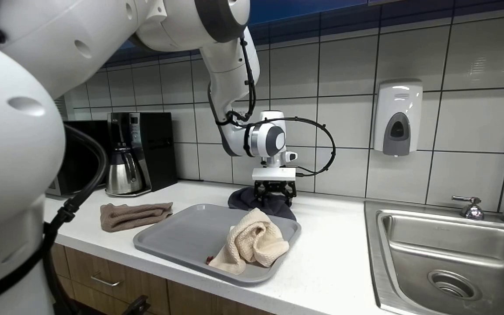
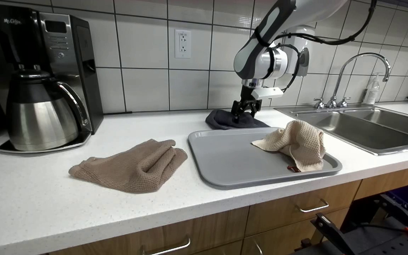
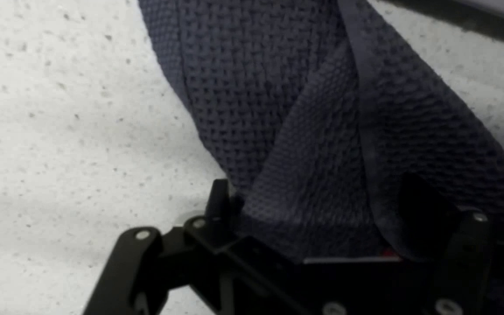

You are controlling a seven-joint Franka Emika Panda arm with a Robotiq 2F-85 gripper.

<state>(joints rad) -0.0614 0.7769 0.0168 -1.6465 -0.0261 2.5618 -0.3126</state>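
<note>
My gripper (image 3: 316,180) points down over a dark blue-grey cloth (image 3: 256,65) with its jaws wide apart. In the wrist view, the left finger (image 3: 219,199) stands at the cloth's edge, beside the white counter. The right finger (image 3: 427,214) is dark against the cloth's folds, and whether it presses on them is hard to tell. Folded fabric fills the gap between the fingers without being pinched. In both exterior views the dark cloth (image 1: 242,199) lies crumpled behind the grey tray (image 2: 225,159), partly hidden by the gripper (image 2: 244,117).
A beige cloth (image 1: 256,245) is bunched on the tray, a small reddish thing (image 2: 293,169) at its edge. A brown cloth (image 2: 133,166) lies beside the tray. Further along stand a coffee maker (image 2: 44,106) and a steel sink (image 1: 444,249). The tiled wall (image 1: 344,122) rises close behind the gripper.
</note>
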